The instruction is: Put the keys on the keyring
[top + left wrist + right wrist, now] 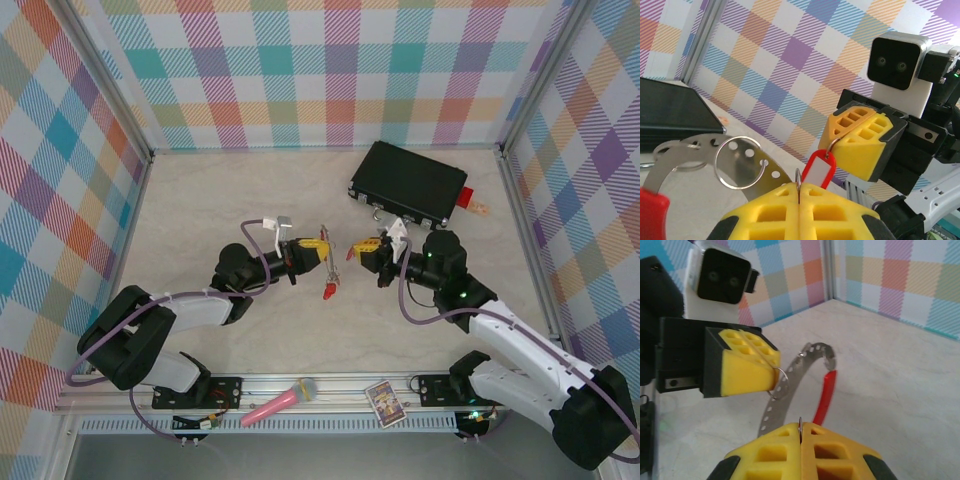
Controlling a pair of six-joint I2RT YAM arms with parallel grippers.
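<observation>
Top external: keyring [329, 268] aloft between two clenched grippers

Top external view: left gripper [320, 248] and right gripper [362, 250] face each other tip to tip over the middle of the table [200, 200]. The keyring hangs at the left tip, off the surface, red end lowest. A black case [408, 182] lies behind the right gripper, well apart from the keyring.

Left wrist view: own yellow fingers [775, 210] are pressed together. A thin metal loop stands in their seam, touching the keyring's perforated strip, which curves away to the left. A wire ring [716, 161] overlaps that strip; cannot tell if it is threaded on. One key [819, 169], red with a white label, slants between the two tips. Its small loop runs into the seam of the right gripper, which is clenched on it.

Right wrist view: own fingers [830, 450] are pressed together with a thin wire edge-on in the seam. The left tip meets the strip through a small loop. The red arc [825, 395] hangs clear of the table.
</observation>
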